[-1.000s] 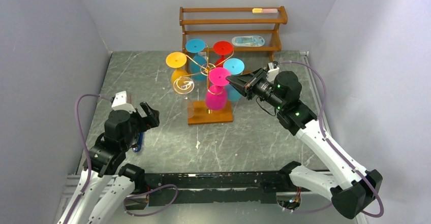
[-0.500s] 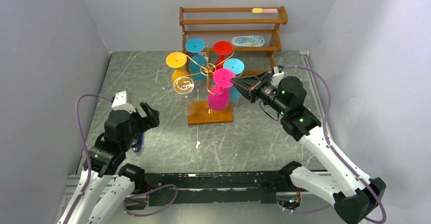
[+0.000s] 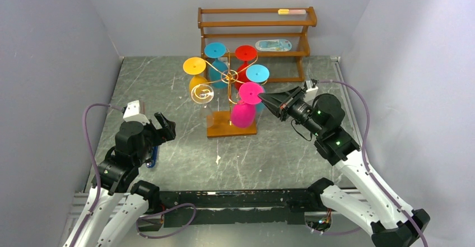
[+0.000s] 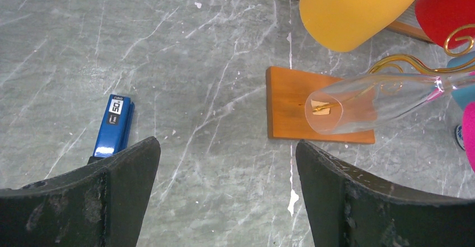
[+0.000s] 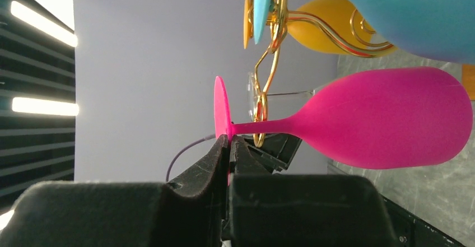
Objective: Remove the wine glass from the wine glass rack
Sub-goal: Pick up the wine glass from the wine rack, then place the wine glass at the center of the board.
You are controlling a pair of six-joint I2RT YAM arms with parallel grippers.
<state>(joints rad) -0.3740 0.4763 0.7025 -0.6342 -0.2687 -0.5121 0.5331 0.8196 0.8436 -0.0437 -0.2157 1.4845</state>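
Compared with a second ago, the right hand (image 3: 262,97) has drawn back toward the right wall, and the pink wine glass (image 3: 243,114) has come outward with it, away from the hub of the wine glass rack (image 3: 228,78).

The right hand (image 5: 229,143) is clenched on the rim of the glass's foot disc. The pink wine glass (image 5: 386,118) hangs inverted: foot uppermost, mouth down toward the rack's square wooden base (image 4: 285,101), with its long axis near vertical and slightly tilted. In the right wrist view a gold curl of the rack (image 5: 273,51) crosses the stem close to the foot. Whether the stem is clear of it cannot be told.

Yellow (image 3: 194,66), blue (image 3: 215,50), red (image 3: 245,52), light blue (image 3: 257,73) and clear (image 3: 201,93) glasses hang on the other arms, with the light blue one just behind the pink foot.

Bare tabletop (image 3: 269,157) lies open on the near side and right of the base. The wooden shelf (image 3: 255,23) closes the far side.

The left hand (image 3: 162,126) is released, fingers (image 4: 78,196) spread wide, well above the tabletop beside a small blue oblong item (image 4: 115,121).
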